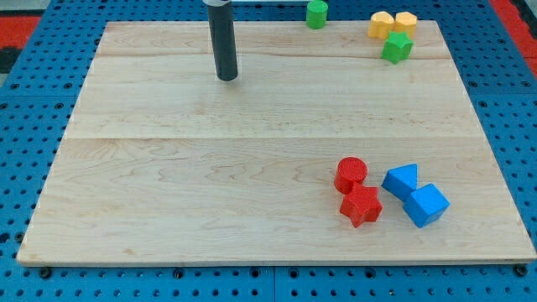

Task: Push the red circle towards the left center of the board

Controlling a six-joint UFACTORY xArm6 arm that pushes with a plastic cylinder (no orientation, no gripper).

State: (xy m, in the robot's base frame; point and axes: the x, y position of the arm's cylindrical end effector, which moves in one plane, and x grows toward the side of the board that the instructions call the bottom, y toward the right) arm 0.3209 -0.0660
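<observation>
The red circle (351, 174) lies on the wooden board (193, 184) toward the view's lower right. A red star-shaped block (361, 205) touches it just below. My tip (227, 78) rests on the board near the view's top, left of centre, far up and to the left of the red circle, touching no block.
A blue triangle (401, 180) and a blue cube (426, 205) sit right of the red blocks. A green cylinder (316, 14) stands at the top edge. Two yellow blocks (382, 24) (406, 23) and a green block (397, 47) cluster at the top right.
</observation>
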